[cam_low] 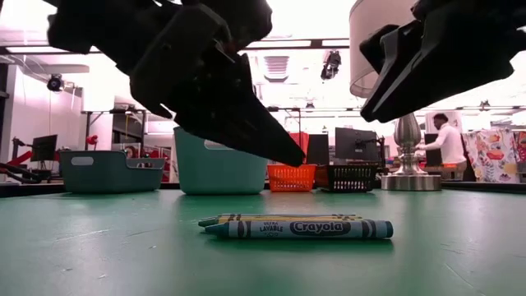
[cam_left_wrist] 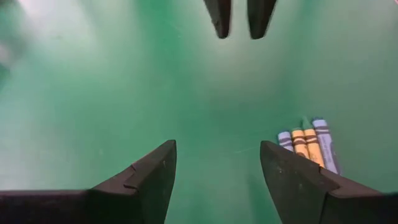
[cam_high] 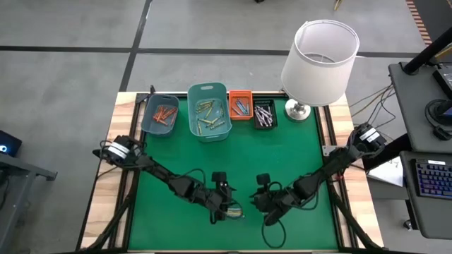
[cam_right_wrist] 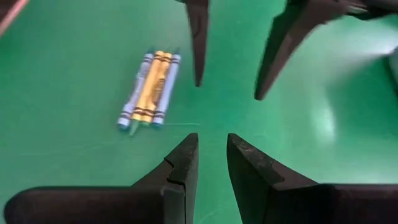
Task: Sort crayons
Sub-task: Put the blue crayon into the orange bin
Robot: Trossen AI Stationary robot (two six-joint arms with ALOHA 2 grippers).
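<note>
Several crayons (cam_low: 300, 228), blue and yellow, lie side by side flat on the green mat near the table's front middle. They also show in the left wrist view, crayons (cam_left_wrist: 308, 148), and in the right wrist view, crayons (cam_right_wrist: 149, 87). My left gripper (cam_left_wrist: 217, 168) hangs open just above the mat beside them, with nothing between its fingers. My right gripper (cam_right_wrist: 212, 155) faces it from the right, its fingers a narrow gap apart and empty. In the high view my left gripper (cam_high: 227, 209) and right gripper (cam_high: 260, 203) stand close together.
Along the far edge stand a low teal bin (cam_high: 161, 116) with orange-red crayons, a taller teal bin (cam_high: 210, 111) with yellow-green ones, an orange basket (cam_high: 240, 104) and a black basket (cam_high: 263, 114). A lamp (cam_high: 318, 56) stands at the far right. Bare mat (cam_high: 296, 155) lies between.
</note>
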